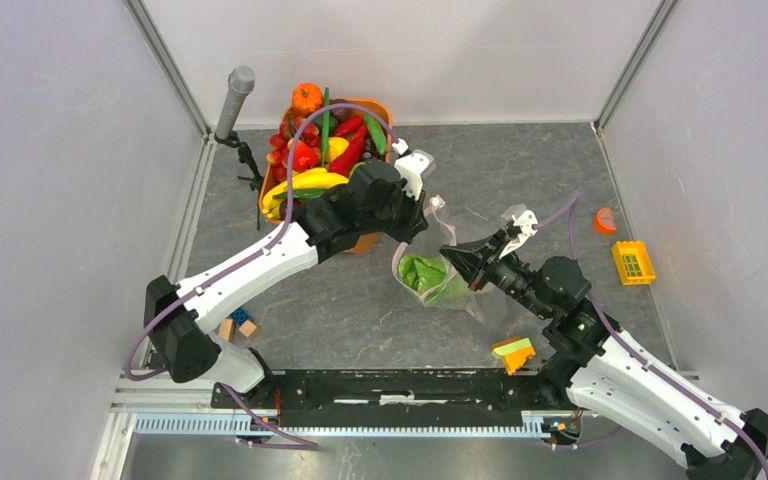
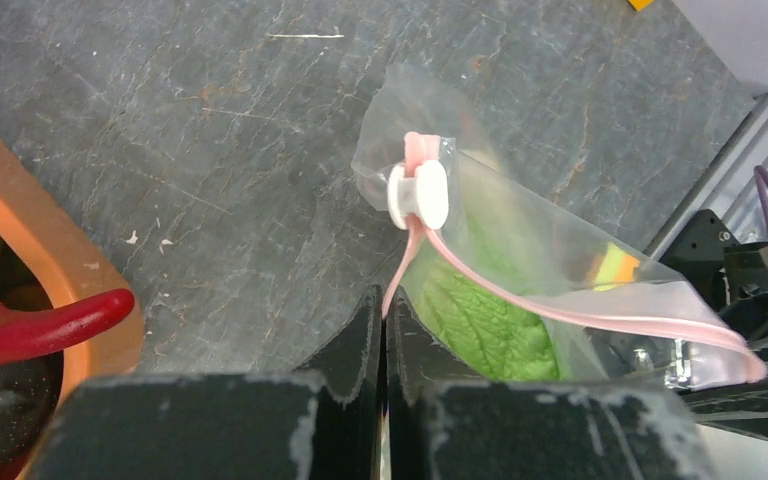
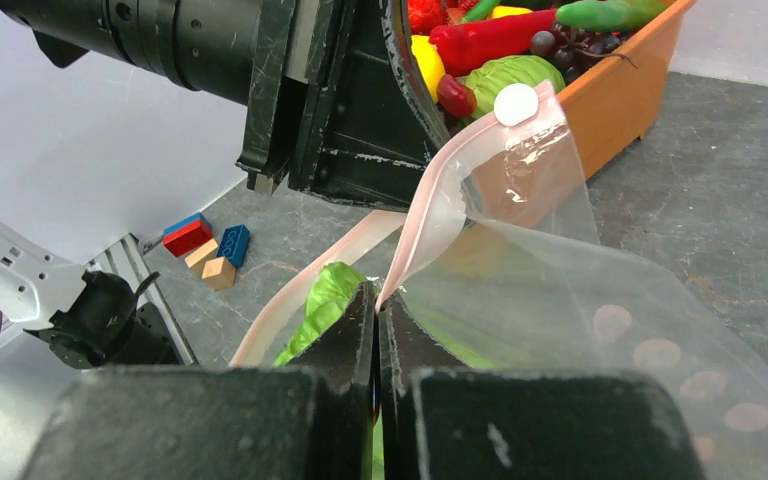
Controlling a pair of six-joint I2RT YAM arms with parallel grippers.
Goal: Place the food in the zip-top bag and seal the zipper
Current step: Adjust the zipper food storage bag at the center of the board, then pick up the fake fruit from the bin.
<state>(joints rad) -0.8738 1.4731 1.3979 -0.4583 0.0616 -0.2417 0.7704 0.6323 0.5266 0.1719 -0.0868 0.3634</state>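
We pinch the zipper [image 2: 560, 310]; left fingers [image 2: 355, 345] and right fingers [image 3: 353, 335] both closed on it — likely spreading the zip-top bag [image 2: 550, 250] open.

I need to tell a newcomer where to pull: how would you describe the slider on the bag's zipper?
Beside the orange tub is a clear bag with a green leafy vegetable inside. A pink strip runs along its mouth, and the slider sits at the strip's end nearer the tub. It is the only small white round knob there.
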